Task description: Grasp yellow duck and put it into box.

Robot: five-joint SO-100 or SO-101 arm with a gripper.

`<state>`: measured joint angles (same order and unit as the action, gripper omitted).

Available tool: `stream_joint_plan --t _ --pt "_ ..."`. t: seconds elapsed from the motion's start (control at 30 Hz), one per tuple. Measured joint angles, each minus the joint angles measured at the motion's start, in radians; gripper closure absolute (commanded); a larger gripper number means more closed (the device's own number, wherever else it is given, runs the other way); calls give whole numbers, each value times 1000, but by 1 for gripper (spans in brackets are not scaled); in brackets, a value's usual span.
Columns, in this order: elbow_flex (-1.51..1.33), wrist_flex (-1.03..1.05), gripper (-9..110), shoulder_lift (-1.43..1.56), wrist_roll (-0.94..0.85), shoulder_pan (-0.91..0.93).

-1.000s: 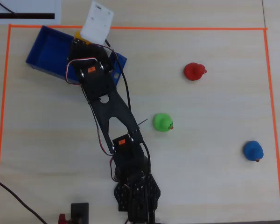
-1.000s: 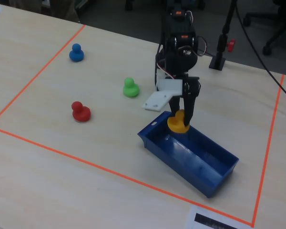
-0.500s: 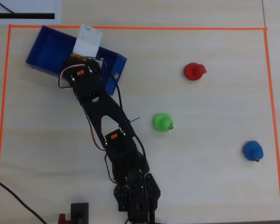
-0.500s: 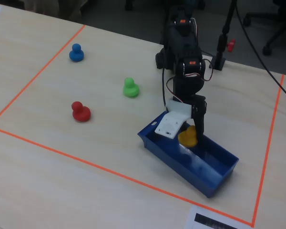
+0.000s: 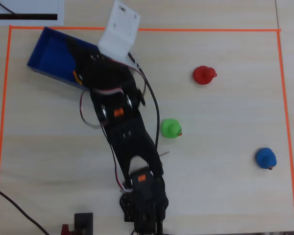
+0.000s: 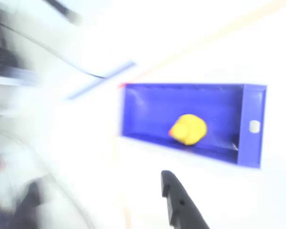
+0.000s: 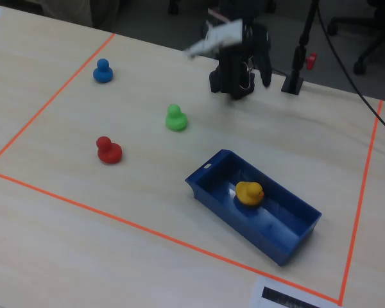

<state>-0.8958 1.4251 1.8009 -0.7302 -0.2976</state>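
The yellow duck (image 7: 249, 192) lies inside the dark-blue box (image 7: 279, 249) near its middle, also seen in the wrist view (image 6: 188, 129). The box (image 6: 254, 143) has a small white mark on one short end. In the overhead view the box (image 5: 49, 54) sits at the top left, partly under the arm, and the duck is hidden there. My gripper (image 6: 100, 183) is high above the box, with its jaws about half open and nothing between them. One dark finger (image 6: 178, 202) is sharp and the other is blurred. In the fixed view the arm (image 7: 239, 61) is folded back near its base.
A green duck (image 5: 170, 128), a red duck (image 5: 204, 75) and a blue duck (image 5: 266, 157) stand on the wooden table inside an orange tape border (image 5: 279, 98). A dark stand (image 7: 296, 70) and cables lie beside the arm's base.
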Motion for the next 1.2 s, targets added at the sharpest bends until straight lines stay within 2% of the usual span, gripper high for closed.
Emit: stream_joint_plan --t 0.13,0.23,0.33,0.47,0.67,0.8,1.2 --pt "-238 -83 101 456 -110 -11" --pt "-592 -144 101 784 -213 37" --pt "-1062 -189 101 1037 -316 100" --pt "-1586 -186 101 1282 -396 160" --pt "-2079 -176 101 1497 -460 186" --pt "-2220 -155 101 1508 -480 204" --pt "-2221 -146 96 1511 -472 204"
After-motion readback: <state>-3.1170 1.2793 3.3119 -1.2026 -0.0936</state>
